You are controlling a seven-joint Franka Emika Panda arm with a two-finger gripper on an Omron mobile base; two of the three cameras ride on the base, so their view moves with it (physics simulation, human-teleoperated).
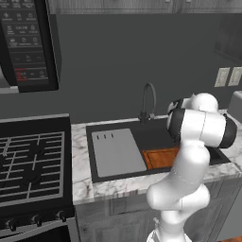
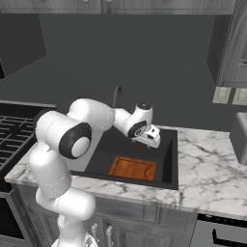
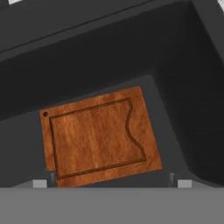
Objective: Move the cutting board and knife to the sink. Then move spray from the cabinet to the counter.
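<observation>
**A:** Start at the hand. What do you have there?

**B:** Your gripper point(image 2: 153, 140) hangs over the sink point(image 2: 169, 159) with its jaws spread wide and nothing between them. In the hand view the two tips sit far apart at the bottom edge, one either side of the cutting board point(image 3: 98, 136).

**A:** And the board itself?

**B:** You can see it lying flat on the dark floor of the basin, at the right-hand end as you face it. It is orange-brown wood with a darker groove running round inside the rim, a wavy notch in that groove on one side and a small hole in one corner. It lies slightly skewed to the basin walls and is apart from the gripper.

**A:** What is around it?

**B:** The light grey panel point(image 1: 117, 152) covers the left part of the sink, just beside the board. The thin gooseneck faucet point(image 1: 148, 100) rises at the back rim. White marble counter point(image 2: 212, 159) frames the basin, with the black grated stove point(image 1: 30, 160) to your left. Nothing lies on the board.

**A:** And the arm?

**B:** It rises from the base, bends at a high elbow and reaches forward over the front rim, wrist tipped so the hand looks down into the basin.
</observation>
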